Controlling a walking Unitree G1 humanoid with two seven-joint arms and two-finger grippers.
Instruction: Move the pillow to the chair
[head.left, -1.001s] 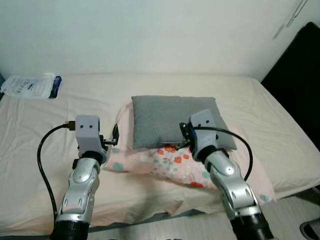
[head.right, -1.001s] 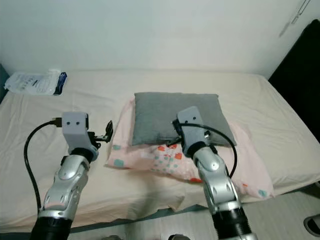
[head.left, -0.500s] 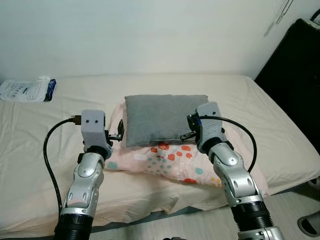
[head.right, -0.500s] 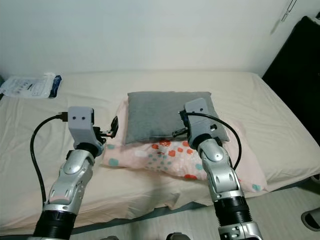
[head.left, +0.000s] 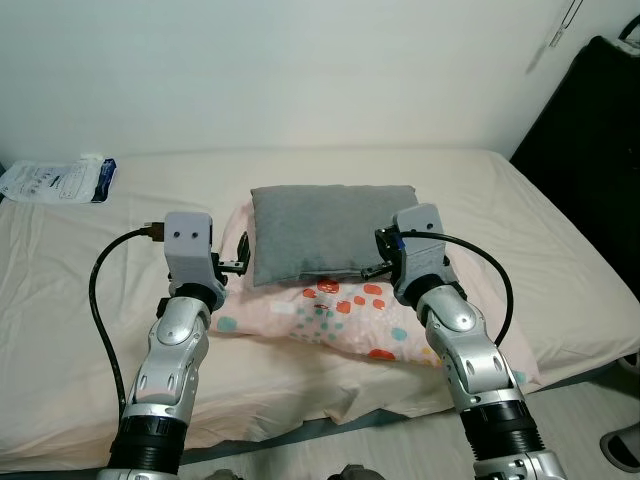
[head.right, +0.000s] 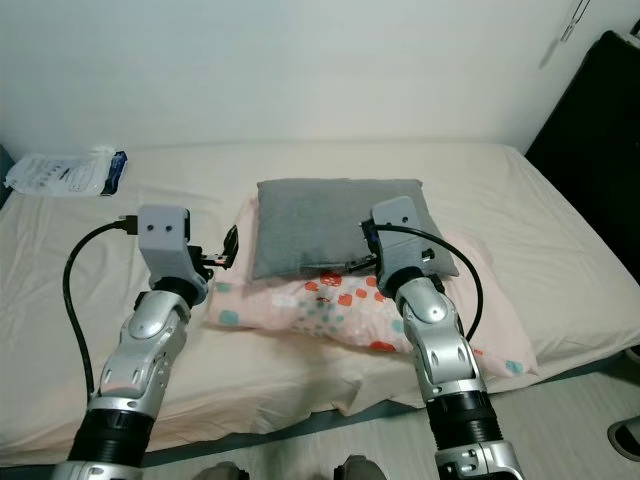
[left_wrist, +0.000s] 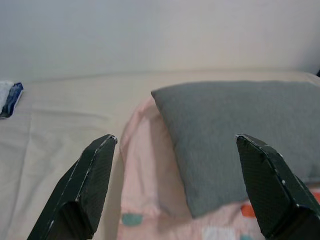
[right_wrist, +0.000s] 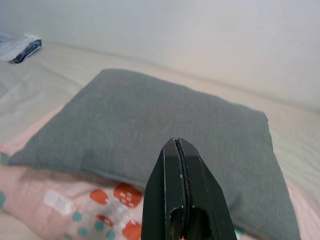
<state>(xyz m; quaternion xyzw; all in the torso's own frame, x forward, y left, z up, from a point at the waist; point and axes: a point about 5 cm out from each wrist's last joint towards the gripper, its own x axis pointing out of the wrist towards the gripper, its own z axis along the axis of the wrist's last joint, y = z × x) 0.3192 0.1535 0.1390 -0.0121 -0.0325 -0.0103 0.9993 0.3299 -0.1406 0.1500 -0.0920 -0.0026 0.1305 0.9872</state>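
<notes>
So our gray pillow (head.left: 322, 230) sits mid-bed (head.left: 80, 280) on a pink spotted blanket (head.left: 340, 312). Left gripper (left_wrist: 175, 145) hovers by its left end, jaws spread; right gripper (right_wrist: 179, 165) near its front edge, jaws pressed together.

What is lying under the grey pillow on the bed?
The grey pillow lies on a pink blanket with coloured spots, spread over the bed. The blanket shows at the pillow's front and left edges; the part beneath the pillow is covered.
</notes>
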